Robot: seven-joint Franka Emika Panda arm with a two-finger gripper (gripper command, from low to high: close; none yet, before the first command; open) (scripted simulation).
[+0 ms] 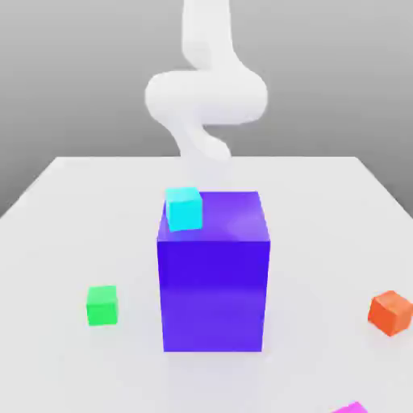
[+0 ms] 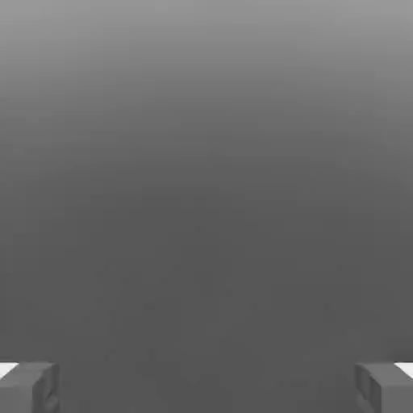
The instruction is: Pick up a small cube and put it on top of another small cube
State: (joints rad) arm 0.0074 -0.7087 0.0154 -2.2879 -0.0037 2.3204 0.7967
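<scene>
The task had not really started at this moment; the step in hand was the approach to the magenta cube. In the exterior view the white arm (image 1: 206, 97) stood in the upper centre of the frame, behind the big blue-purple block (image 1: 214, 274), high above the table (image 1: 73, 234). In the hand view the gripper (image 2: 206, 387) had its two fingertips (image 2: 28, 385) far apart, at the lower corners of the frame, and nothing was between them, so it held nothing.

The small magenta cube (image 1: 352, 408) lay at the bottom edge of the exterior view, right of centre, and it was partly cut by the frame. The green cube (image 1: 102, 306), its goal, sat on the table in the lower left, near the big block but apart from it. A cyan cube (image 1: 183, 208) rested on the upper left corner of the big block, and an orange cube (image 1: 391, 312) was at the right edge.

I judge that the next move called for a long reach over the tall block toward the magenta cube, then a descent with the fingers on both its sides. The block and the cyan cube stood in the way, so the arm had to pass clear of them.
</scene>
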